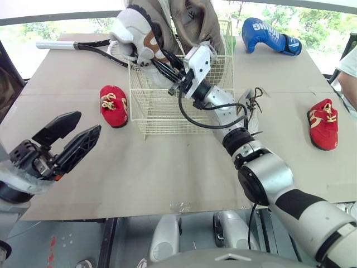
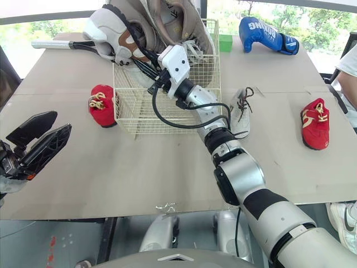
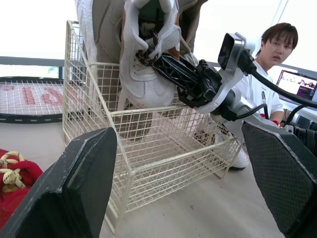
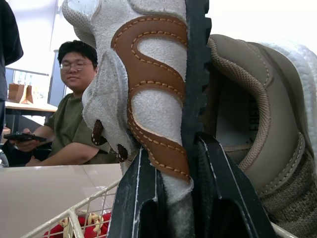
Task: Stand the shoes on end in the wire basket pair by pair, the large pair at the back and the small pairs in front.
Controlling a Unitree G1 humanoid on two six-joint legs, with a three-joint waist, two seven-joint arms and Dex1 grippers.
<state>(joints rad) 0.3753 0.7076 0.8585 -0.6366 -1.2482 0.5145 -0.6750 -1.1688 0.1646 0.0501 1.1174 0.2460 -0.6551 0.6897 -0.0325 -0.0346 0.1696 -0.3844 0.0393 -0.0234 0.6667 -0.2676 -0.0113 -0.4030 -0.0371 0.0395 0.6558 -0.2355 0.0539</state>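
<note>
The right gripper (image 1: 159, 58) reaches over the wire basket (image 1: 146, 114), its fingers pinching a white shoe (image 1: 134, 33) of suede with stitched brown trim. It holds the shoe above the basket's left rim, beside the tan pair (image 1: 192, 22) standing on end at the back. The left gripper (image 1: 88, 123) hovers over the near bench (image 1: 139, 173), its textured black fingers (image 3: 84, 183) spread wide.

The head views show one red shoe (image 1: 114, 105) just left of the basket, another red shoe (image 1: 323, 124) far right, a laced shoe (image 2: 241, 111) beside the right arm and a blue glove (image 1: 268, 34). The left wrist view adds a strung racket (image 3: 29, 96) behind the basket. Each wrist view catches a seated person (image 4: 74, 114).

The bench top is matte brown board, and windows with greenery lie beyond it.
</note>
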